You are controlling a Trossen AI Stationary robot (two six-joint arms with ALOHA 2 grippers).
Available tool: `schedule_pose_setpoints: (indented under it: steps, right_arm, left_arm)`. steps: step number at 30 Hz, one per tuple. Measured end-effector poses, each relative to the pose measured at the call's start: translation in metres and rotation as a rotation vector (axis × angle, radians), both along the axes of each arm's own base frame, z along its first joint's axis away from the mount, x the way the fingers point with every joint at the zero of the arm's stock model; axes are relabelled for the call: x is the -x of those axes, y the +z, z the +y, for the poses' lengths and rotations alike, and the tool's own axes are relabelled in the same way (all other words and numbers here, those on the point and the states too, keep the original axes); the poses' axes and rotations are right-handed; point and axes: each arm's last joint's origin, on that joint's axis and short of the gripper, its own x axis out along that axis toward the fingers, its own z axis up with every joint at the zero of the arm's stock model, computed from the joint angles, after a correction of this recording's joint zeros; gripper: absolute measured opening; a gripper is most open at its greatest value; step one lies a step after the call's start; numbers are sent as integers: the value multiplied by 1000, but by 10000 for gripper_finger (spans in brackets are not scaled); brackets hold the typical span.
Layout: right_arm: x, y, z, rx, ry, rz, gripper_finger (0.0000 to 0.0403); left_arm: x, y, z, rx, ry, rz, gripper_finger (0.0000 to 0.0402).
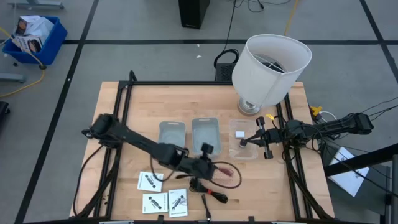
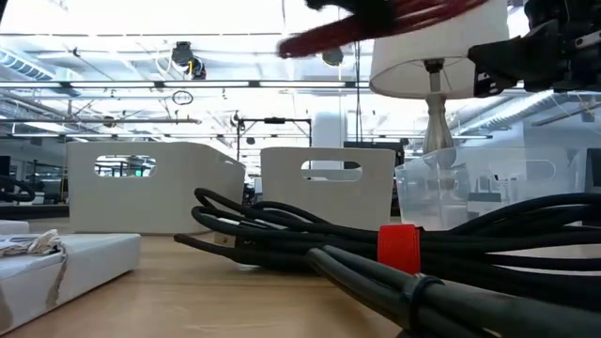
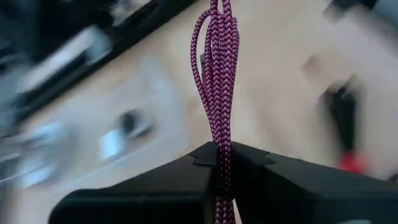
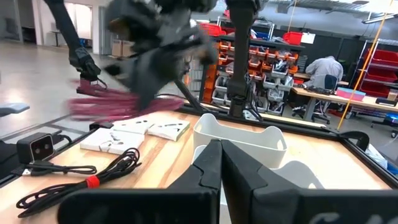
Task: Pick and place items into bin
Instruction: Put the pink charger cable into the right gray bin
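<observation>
1. Left gripper (image 3: 219,163) clamped on a braided pink-red cable (image 3: 217,74), pinched near one end so the loops trail free of the table.
2. Held above the wooden table (image 1: 112,112), just in front of the middle bin (image 1: 204,133); judged to be mid-carry toward a bin.
3. Right gripper (image 4: 219,163) closed on nothing, parked over the clear bin (image 1: 242,138) beside the lampshade (image 1: 272,62), apparently out of the working arm's way.
4. Left on the table near its front edge: three white cards (image 1: 149,181), a black cable bundle with a red band (image 1: 208,190), a thin dark stick (image 1: 206,207).
5. A small white piece (image 1: 239,133) already inside the clear bin.
6. Risk, as a judgement: dangling loops likely to snag a bin rim unless lowered well inside before release.
</observation>
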Motion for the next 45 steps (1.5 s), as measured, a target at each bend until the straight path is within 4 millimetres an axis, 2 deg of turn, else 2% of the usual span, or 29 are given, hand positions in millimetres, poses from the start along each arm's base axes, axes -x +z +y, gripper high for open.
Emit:
schedule_pose_setpoints:
  steps: [3,7,10,15,21,28,35,45]
  right_arm:
    - [0,-1,0,0,0,6,2]
    - [0,-1,0,0,0,9,2]
    - [0,-1,0,2,0,10,2]
    - [0,-1,0,2,-1,11,2]
    - [-1,-2,0,3,-3,15,2]
    - [-1,-2,0,4,-3,19,2]
    - [-1,-2,0,5,-4,24,2]
    - [-1,-3,0,6,-4,32,2]
  left_arm:
    - [11,15,24,-154,42,48,16]
    - [18,30,54,-265,-27,113,17]
    - [18,21,74,-357,-125,222,24]
    - [4,-8,99,-498,-236,363,16]
    - [-9,-37,108,-572,-330,450,18]
    - [-17,-59,118,-517,-412,481,16]
    - [-22,-58,135,-405,-397,418,18]
    - [-22,-59,144,-314,-400,400,17]
